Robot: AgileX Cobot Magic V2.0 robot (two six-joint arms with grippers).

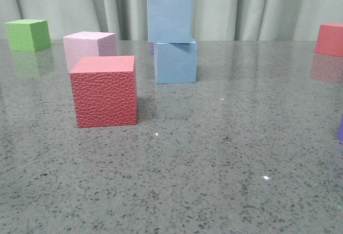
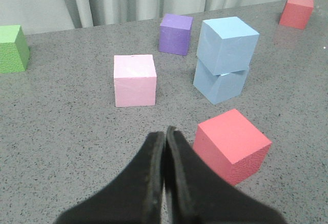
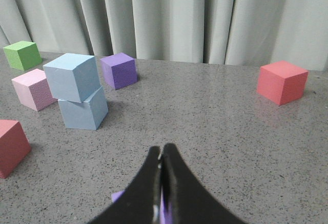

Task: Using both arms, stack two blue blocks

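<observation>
Two pale blue blocks stand stacked at the table's middle back. The upper one rests slightly turned on the lower one. The stack also shows in the left wrist view and the right wrist view. My left gripper is shut and empty, above the table, well short of the stack, next to the red textured cube. My right gripper is shut and empty, far to the right of the stack. Neither gripper shows in the front view.
The red textured cube stands front left of the stack, a pink cube behind it, a green cube far left. A purple cube sits behind the stack. Another red cube is far right. A purple block lies under my right fingers.
</observation>
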